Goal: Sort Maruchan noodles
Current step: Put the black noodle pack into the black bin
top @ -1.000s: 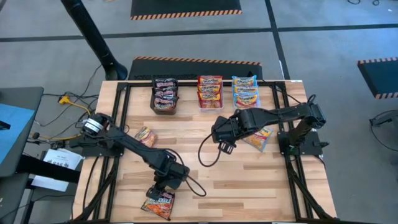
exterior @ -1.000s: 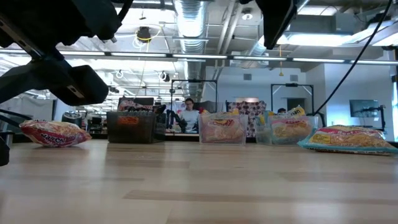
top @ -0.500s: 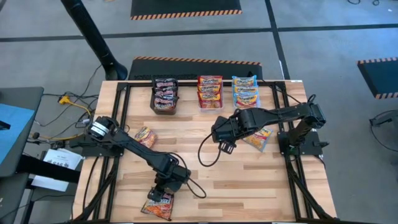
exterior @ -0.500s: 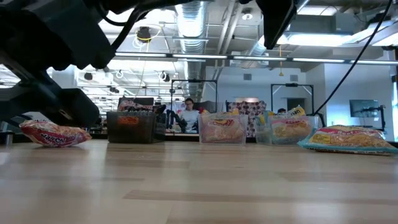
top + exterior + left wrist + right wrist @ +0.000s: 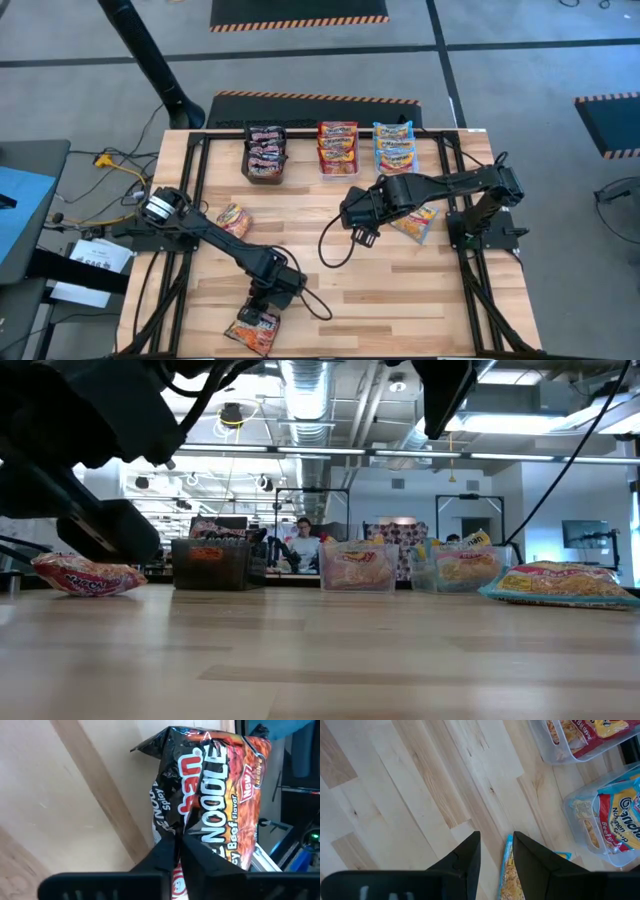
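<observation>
A dark Maruchan noodle packet [image 5: 250,332] lies flat on the wood near the table's front edge, left of the middle. My left gripper [image 5: 263,310] is down on it and shut; the left wrist view shows the same packet [image 5: 225,790] with the gripper [image 5: 179,840] on it. A red-orange packet [image 5: 233,219] lies flat at the left, and a light-blue one [image 5: 415,221] at the right. My right gripper [image 5: 362,237] hangs high over the middle of the table, open [image 5: 496,851], with nothing between its fingers. My left gripper pinches a raised crease of the dark packet's wrapper [image 5: 186,826] between its two fingers [image 5: 162,851], about midway across the packet's printed face. The fingers slant down onto it from above. The packet lies on the table, its wrapper puckered toward the fingertips.
At the far edge stand a black bin [image 5: 265,153] of dark packets, a clear bin [image 5: 338,147] of red-orange ones and a clear bin [image 5: 396,147] of light-blue ones. Black frame rails [image 5: 196,190] run along both sides. People show in the room beyond [image 5: 303,540].
My left gripper has sunk a little onto the dark packet at the near edge. The packet now looks bunched up under the fingers. My right arm has kept still.
</observation>
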### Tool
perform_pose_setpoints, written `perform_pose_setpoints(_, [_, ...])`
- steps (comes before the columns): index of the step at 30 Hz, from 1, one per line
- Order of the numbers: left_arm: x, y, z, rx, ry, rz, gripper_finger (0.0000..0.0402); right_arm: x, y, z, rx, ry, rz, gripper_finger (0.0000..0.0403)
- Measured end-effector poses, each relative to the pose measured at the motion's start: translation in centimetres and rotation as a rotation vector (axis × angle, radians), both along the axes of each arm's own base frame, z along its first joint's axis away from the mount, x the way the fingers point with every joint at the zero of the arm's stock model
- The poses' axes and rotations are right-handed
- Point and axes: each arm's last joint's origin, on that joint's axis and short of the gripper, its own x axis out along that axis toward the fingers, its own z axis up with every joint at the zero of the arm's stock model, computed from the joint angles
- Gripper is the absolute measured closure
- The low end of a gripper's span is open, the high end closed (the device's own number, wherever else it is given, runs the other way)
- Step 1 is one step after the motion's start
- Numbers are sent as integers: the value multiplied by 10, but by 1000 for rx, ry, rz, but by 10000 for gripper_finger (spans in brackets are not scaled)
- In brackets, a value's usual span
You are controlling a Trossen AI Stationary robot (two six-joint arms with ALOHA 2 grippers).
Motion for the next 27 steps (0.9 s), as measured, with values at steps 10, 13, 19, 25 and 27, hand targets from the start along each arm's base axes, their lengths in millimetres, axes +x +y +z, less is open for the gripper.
perform_pose_setpoints(10, [2, 14, 1, -34, 42, 8, 401, 0, 0, 0, -2, -1, -1, 266])
perform_pose_setpoints(13, [4, 22, 1, -31, 46, 10, 401, 0, 0, 0, -3, 0, -1, 266])
perform_pose_setpoints(19, [9, 51, 0, 8, 39, 23, 401, 0, 0, 0, -2, -1, -3, 266])
perform_pose_setpoints(25, [14, 92, -1, 61, 49, 66, 401, -1, 0, 0, -4, 7, -3, 266])
perform_pose_setpoints(27, [14, 105, -1, 79, 54, 76, 401, -2, 0, 0, -6, 19, -3, 266])
